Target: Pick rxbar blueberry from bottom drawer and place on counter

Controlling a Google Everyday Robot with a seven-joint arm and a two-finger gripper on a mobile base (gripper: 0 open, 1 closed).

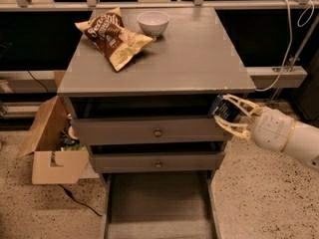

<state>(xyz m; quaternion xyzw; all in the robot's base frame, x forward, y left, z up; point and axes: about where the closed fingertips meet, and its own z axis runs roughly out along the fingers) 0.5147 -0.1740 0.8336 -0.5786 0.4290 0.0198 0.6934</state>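
My gripper (pixel 225 114) is at the right front corner of the cabinet, just below the counter's (pixel 199 54) edge. Its pale fingers are shut on the rxbar blueberry (pixel 224 109), a small dark blue bar held level with the top drawer. The bottom drawer (pixel 157 208) is pulled out at the foot of the cabinet, and its grey floor shows nothing on it.
A brown-and-yellow chip bag (pixel 113 36) and a white bowl (pixel 153 22) sit at the back left of the counter. An open cardboard box (pixel 50 146) stands on the floor to the left. A white cable (pixel 289 39) hangs at the right.
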